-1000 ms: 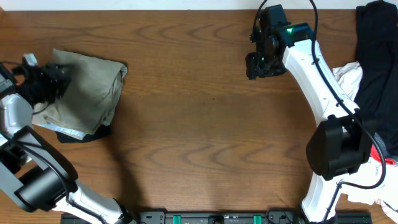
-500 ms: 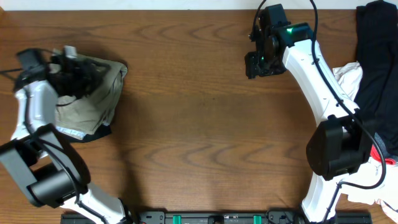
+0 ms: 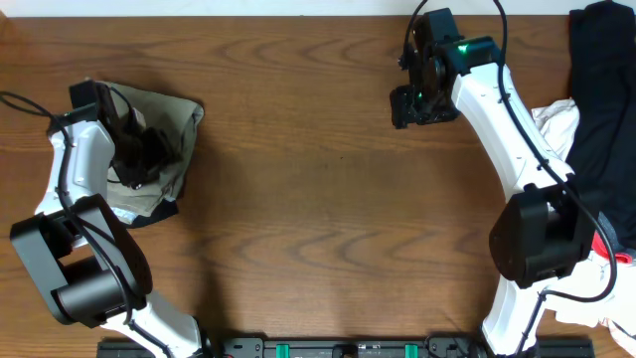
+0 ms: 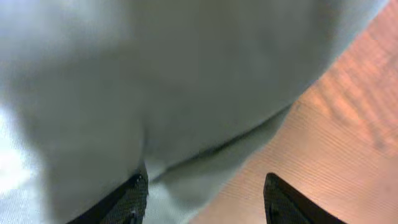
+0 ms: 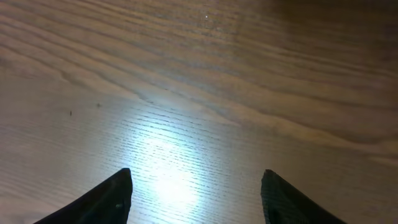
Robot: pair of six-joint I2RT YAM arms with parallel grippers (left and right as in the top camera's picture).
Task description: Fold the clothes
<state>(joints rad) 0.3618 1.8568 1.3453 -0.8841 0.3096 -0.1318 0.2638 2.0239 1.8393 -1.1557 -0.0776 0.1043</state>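
Note:
The folded khaki-green shorts (image 3: 169, 124) lie at the table's far left, over a black garment edge (image 3: 154, 213). My left gripper (image 3: 137, 159) hovers right over the shorts; in the left wrist view the khaki cloth (image 4: 155, 81) fills most of the frame and the open jaws (image 4: 202, 196) straddle its edge with nothing between them. My right gripper (image 3: 412, 104) is open and empty above bare wood at the back centre-right; the right wrist view shows its jaws (image 5: 196, 193) over the tabletop.
A pile of clothes sits at the right edge: a black garment (image 3: 601, 89), a white one (image 3: 556, 124) and a red-grey bit (image 3: 611, 254). The wooden table (image 3: 318, 219) spans the middle. The arm bases stand at the front edge.
My left arm has swung from the far left edge rightward and forward over the shorts. The right arm has not moved.

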